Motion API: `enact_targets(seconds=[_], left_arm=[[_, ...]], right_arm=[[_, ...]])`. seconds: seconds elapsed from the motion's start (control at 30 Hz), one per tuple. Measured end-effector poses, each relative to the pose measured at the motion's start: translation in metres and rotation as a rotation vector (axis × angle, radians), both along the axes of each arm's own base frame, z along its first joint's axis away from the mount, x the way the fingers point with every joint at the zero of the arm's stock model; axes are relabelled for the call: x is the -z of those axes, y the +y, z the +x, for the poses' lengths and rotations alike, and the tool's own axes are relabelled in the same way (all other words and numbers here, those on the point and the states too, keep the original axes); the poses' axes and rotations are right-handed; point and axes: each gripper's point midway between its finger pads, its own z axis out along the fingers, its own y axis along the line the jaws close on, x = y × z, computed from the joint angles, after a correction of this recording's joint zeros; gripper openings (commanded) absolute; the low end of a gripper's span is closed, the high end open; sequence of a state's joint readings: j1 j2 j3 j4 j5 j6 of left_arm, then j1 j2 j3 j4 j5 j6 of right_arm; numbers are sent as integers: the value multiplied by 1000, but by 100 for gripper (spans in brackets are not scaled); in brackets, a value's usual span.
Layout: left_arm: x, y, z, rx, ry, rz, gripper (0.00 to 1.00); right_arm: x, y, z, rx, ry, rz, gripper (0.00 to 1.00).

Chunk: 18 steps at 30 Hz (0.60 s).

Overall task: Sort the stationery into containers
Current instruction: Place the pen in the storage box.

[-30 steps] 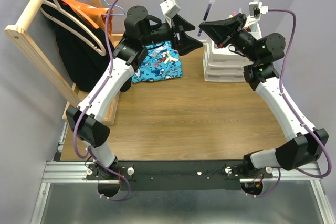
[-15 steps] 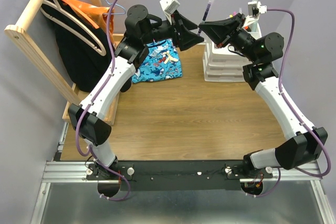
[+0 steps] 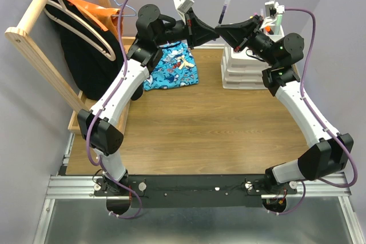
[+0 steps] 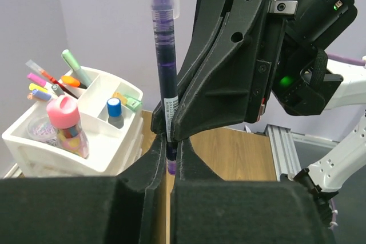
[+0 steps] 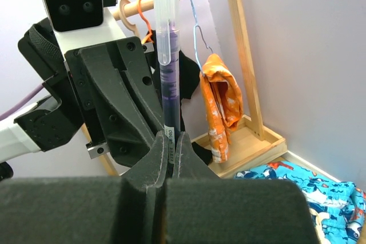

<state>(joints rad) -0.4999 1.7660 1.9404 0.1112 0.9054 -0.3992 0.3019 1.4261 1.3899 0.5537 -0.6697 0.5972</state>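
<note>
Pinching from two opposite sides, the left jaws and the right jaws are both closed on one purple pen (image 4: 164,55). The left jaws press on its lower barrel, and the right jaws grip just above them, almost touching. The pen stands upright in the air, with its clear cap (image 5: 164,15) on top and most of the barrel free above the two grips. It hangs well above the wooden surface (image 3: 200,130), between the blue cloth (image 3: 171,67) and the white organiser (image 3: 243,75). The organiser's open compartments (image 4: 103,98) already hold several markers (image 4: 73,68) and a pink-capped bottle (image 4: 67,124).

The pen looks light and stiff, with a smooth plastic barrel that is probably slippery. Held only low on the barrel, it may swing or slide between the pads. A hold nearer the middle of the barrel seems safer, not on the cap, which could pull off.
</note>
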Motion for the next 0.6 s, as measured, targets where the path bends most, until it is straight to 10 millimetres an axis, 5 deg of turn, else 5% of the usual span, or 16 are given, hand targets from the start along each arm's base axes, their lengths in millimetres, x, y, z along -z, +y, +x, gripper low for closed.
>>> enact_targets(seconds=[0.1, 0.23, 0.33, 0.6], left_arm=[[2, -1, 3, 1, 15, -1, 0], [0, -2, 4, 3, 17, -5, 0], [1, -3, 4, 14, 14, -2, 0], [3, -7, -4, 49, 15, 7, 0]], right_arm=[[2, 0, 3, 7, 3, -1, 1], [1, -2, 5, 18, 3, 2, 37], [0, -3, 7, 37, 6, 11, 46], [0, -4, 11, 62, 9, 14, 50]])
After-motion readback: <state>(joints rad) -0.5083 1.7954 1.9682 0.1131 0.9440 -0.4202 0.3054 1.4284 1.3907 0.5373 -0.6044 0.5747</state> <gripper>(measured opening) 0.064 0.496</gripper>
